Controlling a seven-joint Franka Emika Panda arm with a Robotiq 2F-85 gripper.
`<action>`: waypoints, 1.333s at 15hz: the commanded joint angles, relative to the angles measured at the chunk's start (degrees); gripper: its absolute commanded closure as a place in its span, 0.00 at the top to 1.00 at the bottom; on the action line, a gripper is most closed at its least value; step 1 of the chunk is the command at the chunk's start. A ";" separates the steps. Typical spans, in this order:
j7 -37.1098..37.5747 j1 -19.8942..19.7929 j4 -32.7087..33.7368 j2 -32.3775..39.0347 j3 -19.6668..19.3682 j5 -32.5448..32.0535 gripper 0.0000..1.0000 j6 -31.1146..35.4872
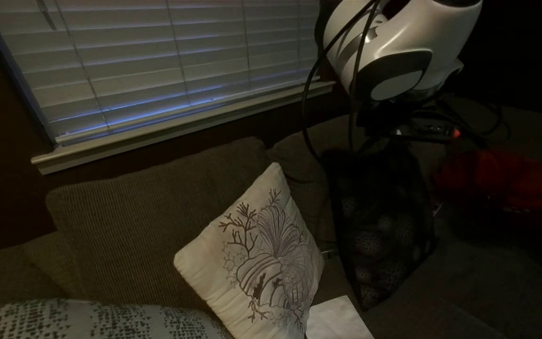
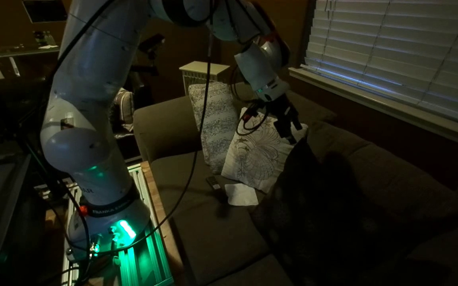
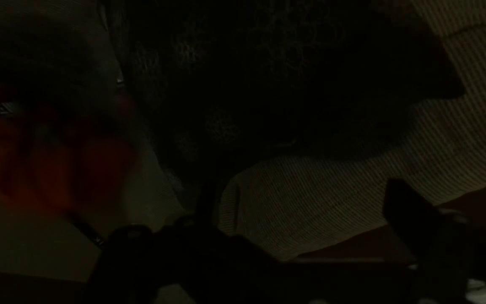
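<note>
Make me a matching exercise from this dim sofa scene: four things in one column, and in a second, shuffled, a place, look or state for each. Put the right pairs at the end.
Things
1. end effector
2. dark pillow
3. white sheet
4. blinds

Place, look or state
A. lying flat on the sofa seat
B. striped with bluish light
C. jaws standing apart
D. marked with pale round motifs

Right pairs: 1-C, 2-D, 3-A, 4-B

Dim light, brown wall [image 2: 2, 28], white slatted blinds [image 1: 158, 61], pale windowsill [image 1: 181, 125], ribbed couch [image 1: 153, 230]
</note>
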 commanded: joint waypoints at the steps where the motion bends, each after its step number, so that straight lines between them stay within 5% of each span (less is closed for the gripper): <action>1: -2.95 -1.60 -10.21 -7.50 2.22 3.77 1.00 -3.85; 10: -7.99 -1.75 -19.00 -11.30 4.48 6.93 1.00 -3.46; 20: -7.86 0.49 -17.77 -9.23 2.46 5.76 1.00 -3.11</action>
